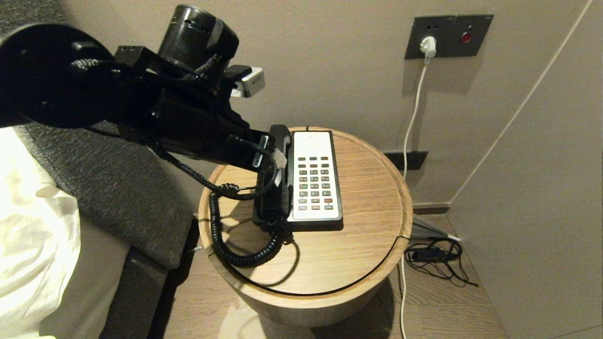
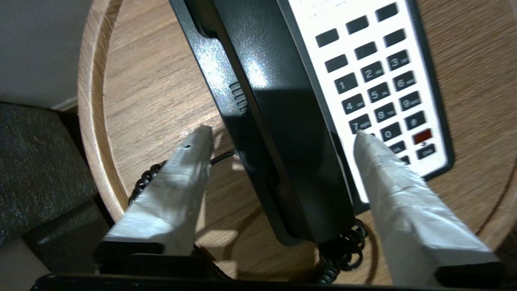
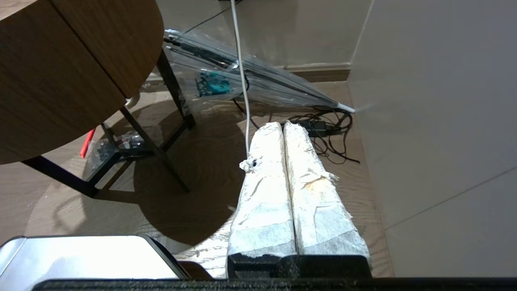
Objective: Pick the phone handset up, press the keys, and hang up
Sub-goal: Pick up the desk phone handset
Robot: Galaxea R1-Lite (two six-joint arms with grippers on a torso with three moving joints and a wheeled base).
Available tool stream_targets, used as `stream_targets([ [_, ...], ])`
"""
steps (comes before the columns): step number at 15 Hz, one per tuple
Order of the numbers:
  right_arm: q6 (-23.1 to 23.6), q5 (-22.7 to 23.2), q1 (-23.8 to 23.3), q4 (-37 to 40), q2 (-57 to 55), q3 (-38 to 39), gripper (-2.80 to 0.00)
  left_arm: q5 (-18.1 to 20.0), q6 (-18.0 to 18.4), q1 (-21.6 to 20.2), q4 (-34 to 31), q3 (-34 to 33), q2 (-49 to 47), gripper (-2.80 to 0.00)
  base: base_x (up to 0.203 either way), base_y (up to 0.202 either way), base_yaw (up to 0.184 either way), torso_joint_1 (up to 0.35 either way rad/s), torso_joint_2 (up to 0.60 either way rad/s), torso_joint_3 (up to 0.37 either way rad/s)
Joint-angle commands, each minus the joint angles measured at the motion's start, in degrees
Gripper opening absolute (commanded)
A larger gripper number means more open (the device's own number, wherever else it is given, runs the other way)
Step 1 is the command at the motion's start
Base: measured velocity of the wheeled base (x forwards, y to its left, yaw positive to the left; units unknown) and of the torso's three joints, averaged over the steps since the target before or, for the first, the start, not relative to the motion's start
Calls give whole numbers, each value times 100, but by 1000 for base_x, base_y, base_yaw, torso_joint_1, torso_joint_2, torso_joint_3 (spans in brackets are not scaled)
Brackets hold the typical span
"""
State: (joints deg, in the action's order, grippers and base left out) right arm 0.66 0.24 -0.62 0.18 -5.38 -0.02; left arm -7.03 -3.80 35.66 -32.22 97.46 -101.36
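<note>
Handset [image 1: 277,175]: I find it black, lying in its cradle on the phone base, along the side of the keypad nearer the bed. In the left wrist view the handset [image 2: 278,133] runs lengthwise between the two fingers, and I see neither one touching it.

Phone base [image 1: 314,181]: white face in a black surround, sitting on the round table, slightly toward the wall from the table's centre.

Keypad [image 2: 377,87]: dark keys in rows on the white face; one red key low in the block, on the side away from the handset.

Coiled cord [image 1: 235,235]: black, running off the near end of the handset and curling across the tabletop toward the bed side.

Left gripper [image 2: 282,137]: over the handset, fingers spread wide, straddling it, one taped finger [image 2: 177,190] on the outer side of the handset above bare wood, the other over the keypad's lower keys. It has hold of nothing.

Round table [image 1: 362,254]: wooden, with a raised rim, beside the bed.

Right gripper [image 3: 282,129]: away from the table, low, above the floor; its taped fingers are pressed together with nothing between them.

White cable [image 1: 414,113]: hangs from a wall socket behind the table down to the floor.

Black cables [image 1: 435,256]: a loose tangle on the floor, past the table on the side away from the bed.
</note>
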Motion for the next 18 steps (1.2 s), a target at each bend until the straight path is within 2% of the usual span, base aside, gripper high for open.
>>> stream_targets([
  [1, 4, 3, 1, -1, 1, 2, -280, -71, 2, 20, -12, 1, -156, 0, 0, 0, 0, 0, 0, 0],
  [3, 4, 3, 1, -1, 1, 2, -280, -269, 11, 37, -15, 62, -286, 0, 0, 0, 0, 0, 0, 0],
  [8, 4, 3, 1, -1, 1, 2, -280, -305, 3, 38, -20, 432, -606, 0, 0, 0, 0, 0, 0, 0],
  [15, 4, 3, 1, -1, 1, 2, -280, -1042, 11, 38, -99, 782, -813, 0, 0, 0, 0, 0, 0, 0],
  [18, 4, 3, 1, -1, 1, 2, -280, -1055, 11, 64, -117, 757, -832, 0, 0, 0, 0, 0, 0, 0],
])
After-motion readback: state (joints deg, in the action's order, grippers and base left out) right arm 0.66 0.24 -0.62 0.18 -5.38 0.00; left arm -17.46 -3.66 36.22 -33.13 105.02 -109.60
